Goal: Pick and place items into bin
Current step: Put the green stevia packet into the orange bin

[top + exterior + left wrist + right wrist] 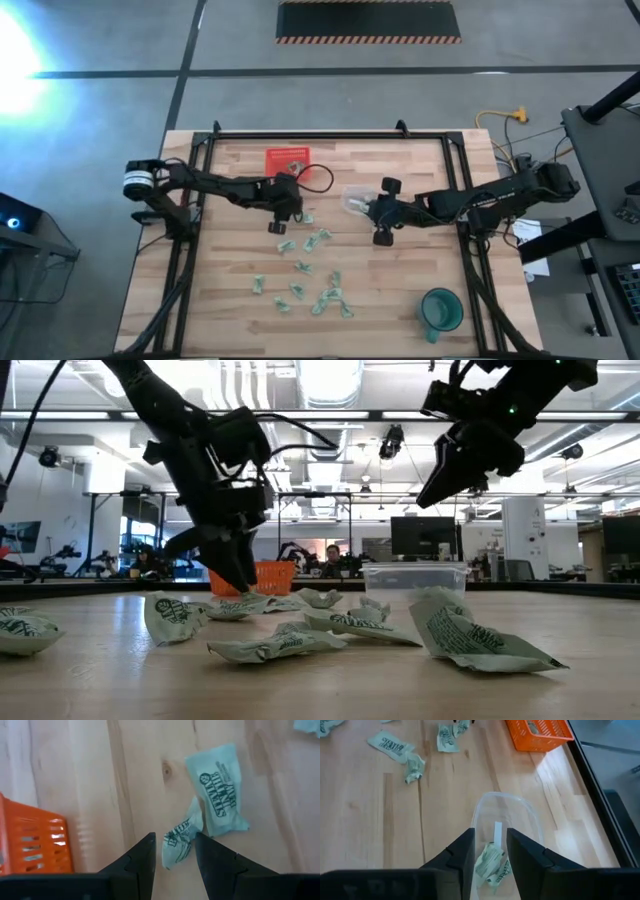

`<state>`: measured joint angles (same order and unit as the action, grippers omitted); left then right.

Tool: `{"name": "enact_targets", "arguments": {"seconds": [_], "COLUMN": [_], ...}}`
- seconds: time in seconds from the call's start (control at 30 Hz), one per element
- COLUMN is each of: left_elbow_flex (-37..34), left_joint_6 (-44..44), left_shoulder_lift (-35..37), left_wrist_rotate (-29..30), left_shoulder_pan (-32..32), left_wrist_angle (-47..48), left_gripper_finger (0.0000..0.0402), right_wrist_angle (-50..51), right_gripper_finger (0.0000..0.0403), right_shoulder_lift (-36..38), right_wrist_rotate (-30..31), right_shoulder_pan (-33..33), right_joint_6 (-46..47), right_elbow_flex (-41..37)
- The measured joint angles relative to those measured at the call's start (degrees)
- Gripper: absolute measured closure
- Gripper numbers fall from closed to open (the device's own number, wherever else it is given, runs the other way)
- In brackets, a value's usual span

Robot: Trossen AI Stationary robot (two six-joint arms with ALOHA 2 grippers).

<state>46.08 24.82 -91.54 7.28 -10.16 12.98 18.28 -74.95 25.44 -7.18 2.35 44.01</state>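
Note:
Several pale green crinkly packets (305, 270) lie flat and scattered on the middle of the wooden table. The red mesh basket (287, 160) stands at the far side and holds a few packets. My left gripper (283, 208) is down at the table just near of the basket, part open at one packet (177, 842). A second packet (217, 795) lies just beyond it. My right gripper (372, 210) is raised above a clear plastic tub (505, 815), part open and empty. My left gripper's two fingers stand part open at a crumpled packet, not yet pinching it. The fingers point steeply down from above. The packet is at table height; its far end (195, 820) sticks out past the fingertips toward the neighbouring packet. My right gripper holds nothing between its two fingers, coming from above and slanting down. A packet lies in the near part of the clear tub. The fingers hide its sides.
A teal cup (438, 308) stands near the table's near right corner. A black frame rail (330, 135) runs along the table's far edge and sides. Bare wood lies at the near left (200, 300). People and desks show in the room beyond in the low view.

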Motion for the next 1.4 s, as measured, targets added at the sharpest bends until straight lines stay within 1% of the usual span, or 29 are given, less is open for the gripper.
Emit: {"name": "enact_targets", "arguments": {"seconds": [0.2, 0.37, 0.43, 0.53, 0.73, 0.8, 0.97, 1.13, 1.2, 1.3, 1.37, 1.4], "left_elbow_flex": [0.4, 0.7, 0.8, 0.8, 0.8, 0.8, 0.7, 0.8, 0.9, 0.6, 0.5, 0.5], "left_joint_6": [-0.5, -1.8, -2.0, -2.7, -4.7, -5.0, -6.8, -6.8, -6.4, -5.6, -4.7, -4.4], "left_shoulder_lift": [-2.0, -2.1, -2.1, -2.1, -1.7, -1.2, 2.2, 7.4, 9.2, 10.7, 10.8, 10.7], "left_wrist_rotate": [-2.5, -3.5, -3.8, -4.0, -3.6, -2.9, 1.2, 6.6, 10.1, 17.5, 20.7, 21.3], "left_shoulder_pan": [-1.7, -2.4, -2.4, -2.4, -2.5, -2.5, -2.4, -2.4, -2.6, -3.5, -4.7, -5.4], "left_wrist_angle": [1.0, 2.0, 2.4, 2.9, 3.6, 3.7, 5.1, 5.6, 4.8, 1.1, -0.1, -0.9], "left_gripper_finger": [0.0281, 0.0281, 0.0288, 0.0314, 0.0389, 0.0395, 0.0392, 0.0392, 0.0392, 0.0392, 0.0392, 0.0392], "right_wrist_angle": [-0.4, -0.2, -0.3, -0.3, -0.3, -0.3, -0.3, -0.5, -0.7, -0.9, -1.0, -1.0], "right_gripper_finger": [0.0313, 0.0321, 0.0324, 0.0328, 0.0329, 0.0327, 0.0323, 0.0329, 0.0332, 0.0335, 0.0334, 0.0333], "right_shoulder_lift": [0.0, -0.1, -0.1, -0.1, -0.1, -0.1, -0.1, -0.1, -0.1, -0.1, -0.1, -0.1], "right_wrist_rotate": [0.0, 0.0, 0.0, 0.0, 0.0, 0.0, 0.0, 0.0, 0.0, 0.0, 0.0, 0.0], "right_shoulder_pan": [-0.1, -0.1, -0.1, -0.1, -0.1, -0.1, -0.1, -0.1, -0.1, -0.1, -0.1, -0.1], "right_joint_6": [0.0, 0.0, 0.0, 0.0, 0.1, 0.0, 0.2, 0.2, 0.2, 0.0, 0.0, 0.0], "right_elbow_flex": [-0.1, -0.2, -0.2, -0.2, -0.2, -0.2, -0.2, -0.2, -0.2, -0.2, -0.2, -0.2]}}
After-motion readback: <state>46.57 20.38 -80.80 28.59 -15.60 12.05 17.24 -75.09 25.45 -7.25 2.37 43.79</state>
